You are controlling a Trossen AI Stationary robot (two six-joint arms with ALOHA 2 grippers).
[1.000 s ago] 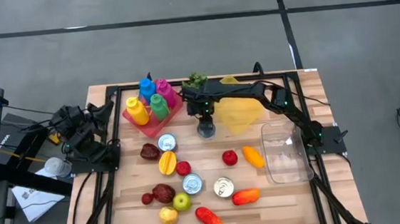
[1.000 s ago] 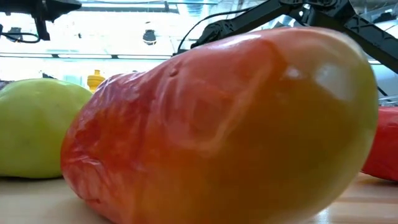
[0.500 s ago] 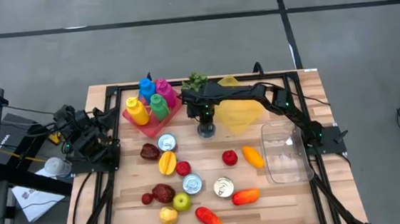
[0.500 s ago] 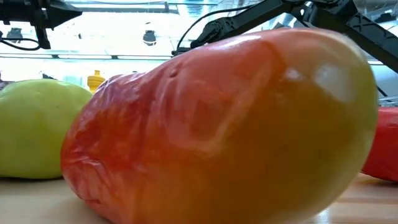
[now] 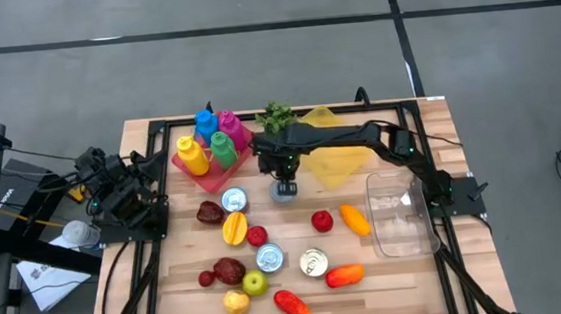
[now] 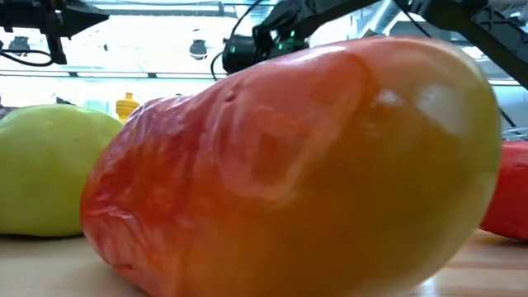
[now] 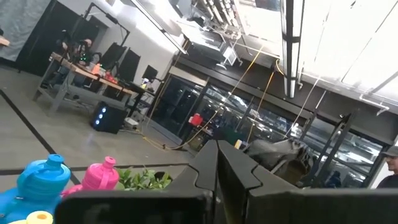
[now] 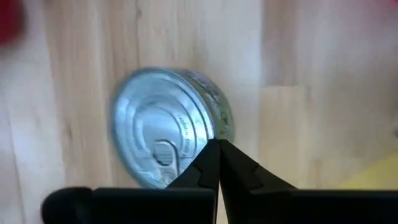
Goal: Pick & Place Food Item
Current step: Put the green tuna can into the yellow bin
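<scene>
A: High view first. Where is the right gripper?
B: Just above centre of the frame, over a silver can on the wooden table, beside the yellow bag. The left gripper waits at the table's left edge, near the red tray of 4 bottles.

A: Low view?
B: A red-orange pepper fills the frame, with a green apple at the left. The right arm shows dark along the top.

A: Left wrist view?
B: The left fingers are pressed together and carry nothing.

A: Right wrist view?
B: The right fingers meet tip to tip, clenched and bare, above the can's pull-tab lid, centre-left in the frame.
</scene>
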